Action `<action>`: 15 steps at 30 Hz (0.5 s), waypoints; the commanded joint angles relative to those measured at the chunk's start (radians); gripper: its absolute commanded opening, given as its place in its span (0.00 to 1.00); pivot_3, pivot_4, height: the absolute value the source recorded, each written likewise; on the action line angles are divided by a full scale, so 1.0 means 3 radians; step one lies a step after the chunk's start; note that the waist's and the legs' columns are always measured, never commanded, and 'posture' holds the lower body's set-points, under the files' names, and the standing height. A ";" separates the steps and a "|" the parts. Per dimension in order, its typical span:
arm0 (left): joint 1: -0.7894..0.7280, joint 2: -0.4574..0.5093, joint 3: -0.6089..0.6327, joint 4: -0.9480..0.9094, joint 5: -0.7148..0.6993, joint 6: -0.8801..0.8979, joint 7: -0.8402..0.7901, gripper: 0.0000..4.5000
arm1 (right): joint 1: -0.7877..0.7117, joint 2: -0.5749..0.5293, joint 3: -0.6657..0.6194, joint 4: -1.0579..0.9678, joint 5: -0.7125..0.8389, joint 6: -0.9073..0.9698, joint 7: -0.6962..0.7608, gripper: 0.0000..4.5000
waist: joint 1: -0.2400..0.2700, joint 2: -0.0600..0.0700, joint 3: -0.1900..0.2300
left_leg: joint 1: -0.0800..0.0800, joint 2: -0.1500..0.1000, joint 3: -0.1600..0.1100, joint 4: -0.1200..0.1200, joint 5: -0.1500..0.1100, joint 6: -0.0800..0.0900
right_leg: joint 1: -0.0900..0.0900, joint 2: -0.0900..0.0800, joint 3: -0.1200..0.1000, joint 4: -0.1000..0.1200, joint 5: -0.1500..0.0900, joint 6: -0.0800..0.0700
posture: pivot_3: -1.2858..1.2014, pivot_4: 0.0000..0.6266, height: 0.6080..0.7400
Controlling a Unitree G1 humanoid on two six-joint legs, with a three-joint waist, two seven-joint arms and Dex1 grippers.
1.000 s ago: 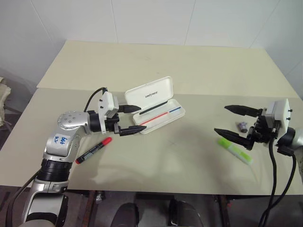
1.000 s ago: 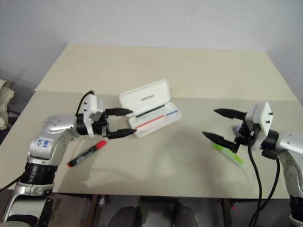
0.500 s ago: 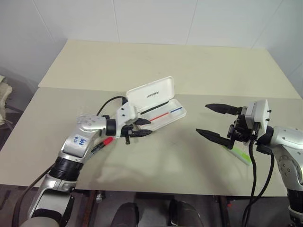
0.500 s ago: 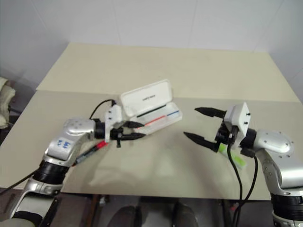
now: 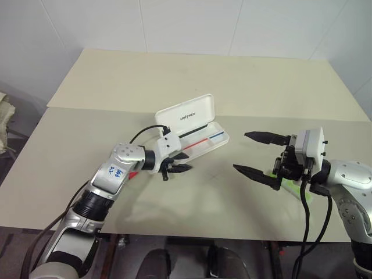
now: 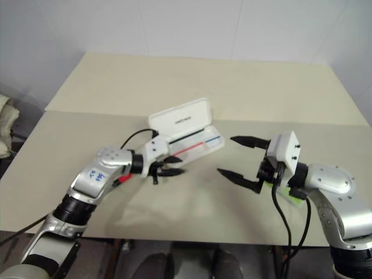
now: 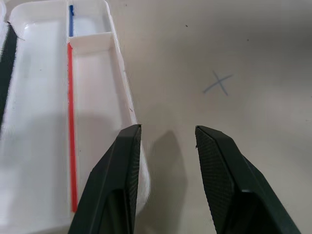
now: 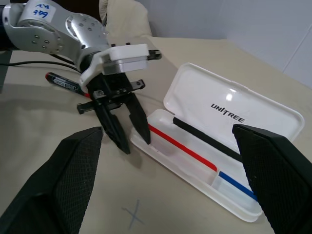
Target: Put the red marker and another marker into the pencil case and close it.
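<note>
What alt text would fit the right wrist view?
An open white pencil case lies on a beige table, lid up, with thin red, blue and black lines inside. The left gripper points down at its near end, empty; a red marker lies behind it.

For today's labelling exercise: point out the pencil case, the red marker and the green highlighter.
pencil case (image 8: 233, 105), right wrist view, on the raised open lid.
red marker (image 8: 62, 82), right wrist view, on the black barrel behind the left arm.
green highlighter (image 5: 303, 190), left eye view, on the body below the right arm.
</note>
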 commanded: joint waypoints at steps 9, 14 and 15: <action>-0.0157 0.0057 -0.0183 -0.0160 0.0230 0.0370 0.0105 0.41 | 0.0262 -0.0445 -0.0318 0.0044 0.0145 -0.0001 0.0497 1.00 | -0.0004 -0.0001 0.0000 | 0.0001 0.0000 0.0000 0.0001 0.0000 0.0000 | 0.0000 0.0000 0.0001 0.0000 0.0000 0.0000 | 0.52 0.24 1.00; -0.0138 0.0074 -0.0255 -0.0152 0.0258 0.0503 0.0082 0.41 | 0.0236 -0.0510 -0.0390 0.0145 0.0139 -0.0010 0.0597 1.00 | -0.0007 -0.0001 0.0000 | 0.0002 0.0001 0.0000 0.0001 0.0000 0.0000 | 0.0000 0.0000 0.0001 0.0001 0.0000 0.0000 | 0.52 0.24 1.00; -0.0128 0.0069 -0.0265 -0.0148 0.0262 0.0514 0.0090 0.37 | 0.0233 -0.0515 -0.0390 0.0143 0.0141 -0.0007 0.0601 1.00 | -0.0008 -0.0002 -0.0001 | 0.0002 0.0001 0.0001 0.0001 0.0000 0.0001 | 0.0000 0.0000 0.0001 0.0001 0.0000 0.0000 | 0.52 0.24 1.00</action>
